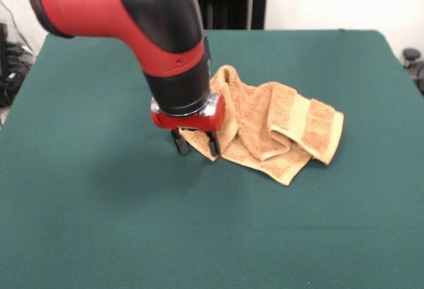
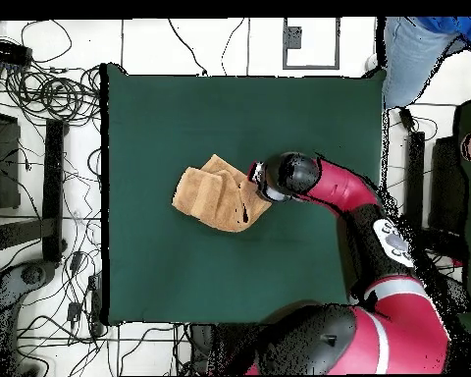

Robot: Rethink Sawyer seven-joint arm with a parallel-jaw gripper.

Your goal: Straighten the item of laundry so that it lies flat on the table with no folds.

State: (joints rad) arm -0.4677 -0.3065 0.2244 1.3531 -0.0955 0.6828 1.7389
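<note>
The tan-orange towel [image 1: 278, 126] lies rumpled on the dark green table [image 1: 99, 209], a little right of centre, with folds and ridges and its banded end doubled over at the right. My gripper [image 1: 196, 144] is down at the towel's left corner. Its two dark fingers [image 1: 179, 144] stand apart, and the corner of the cloth lies between them, so it is open. In the overhead view the towel [image 2: 210, 194] is a bunched patch on the table [image 2: 181, 275], and the gripper [image 2: 254, 178] sits at its right edge, the fingers hidden under the wrist.
The red and black arm [image 2: 342, 196] reaches in over the table's right half in the overhead view. A person's leg in blue [image 2: 411, 59] stands past the top right corner. Cables [image 2: 53, 93] lie on the floor to the left.
</note>
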